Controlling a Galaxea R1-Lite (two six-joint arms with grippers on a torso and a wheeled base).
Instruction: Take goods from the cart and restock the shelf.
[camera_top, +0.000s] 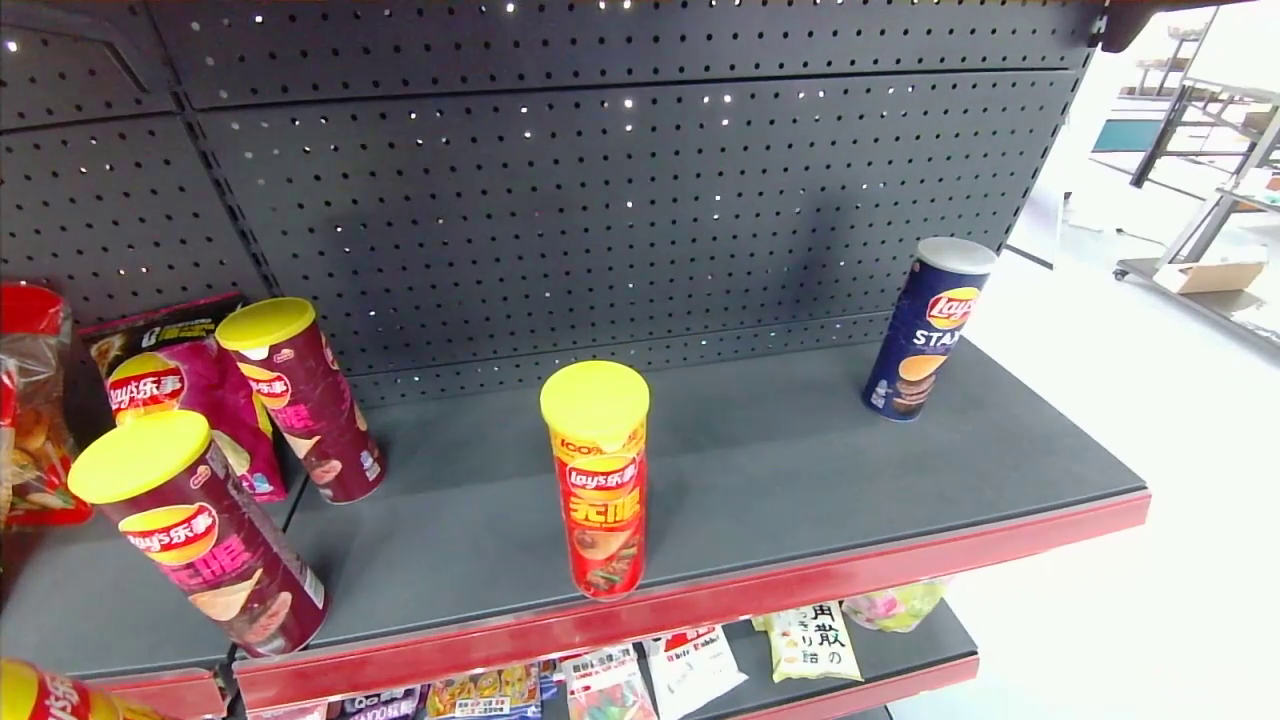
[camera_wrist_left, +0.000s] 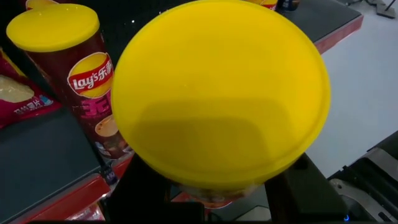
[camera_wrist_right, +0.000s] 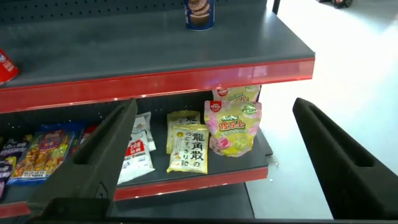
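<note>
A chip can with a wide yellow lid (camera_wrist_left: 221, 93) sits very close in the left wrist view, and my left gripper (camera_wrist_left: 217, 200) is shut on its red body below the lid. The same can (camera_top: 40, 695) peeks in at the head view's bottom left corner, in front of the shelf edge. On the grey shelf (camera_top: 800, 470) stand two maroon cans (camera_top: 200, 535) (camera_top: 305, 400), a red can (camera_top: 600, 480) near the front edge, and a blue can (camera_top: 925, 330) at the far right. My right gripper (camera_wrist_right: 214, 109) is open and holds nothing, in front of the lower shelf.
Chip bags (camera_top: 190, 385) lean against the pegboard back at the shelf's left end. The lower shelf (camera_wrist_right: 205, 180) holds several snack packets, among them a yellow one (camera_wrist_right: 189, 149) and a pink-green one (camera_wrist_right: 233, 127). Metal racks (camera_top: 1200, 200) stand on the floor at the far right.
</note>
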